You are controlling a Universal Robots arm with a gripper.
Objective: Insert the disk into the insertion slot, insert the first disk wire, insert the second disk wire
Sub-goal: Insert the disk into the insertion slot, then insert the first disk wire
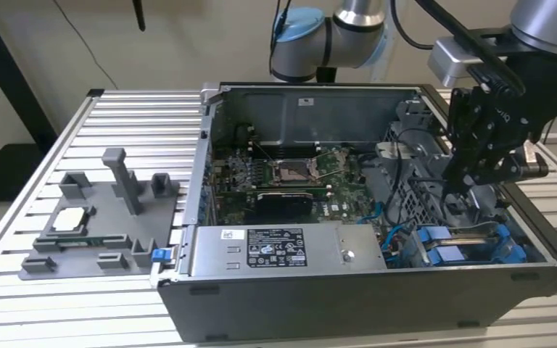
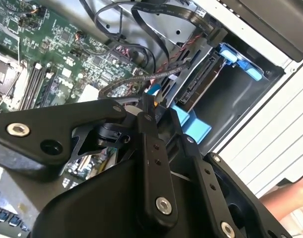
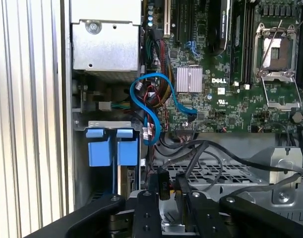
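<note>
The disk point(image 2: 200, 83) sits in the insertion slot point(image 2: 233, 91) at the case's corner, connector edge facing out, its blue carrier tabs point(image 1: 450, 245) showing at the bay mouth. The same blue tabs point(image 3: 113, 151) appear in the first wrist view. My gripper point(image 1: 460, 190) hangs over the bay at the exterior view's right. Its fingers point(image 3: 144, 203) look shut on a black disk wire connector point(image 3: 163, 187). In the second wrist view the gripper point(image 2: 145, 101) is a short way from the disk's connector edge, and dark braided wires point(image 2: 178, 62) run past it.
A silver power-supply box point(image 1: 289, 249) lies along the case front, with the motherboard point(image 1: 289, 174) behind it. A perforated metal cage point(image 3: 225, 173) and a looping blue cable point(image 3: 151, 109) crowd the bay. A grey fixture point(image 1: 104, 217) stands on the slatted table. A person's hand point(image 2: 290, 198) is near the case.
</note>
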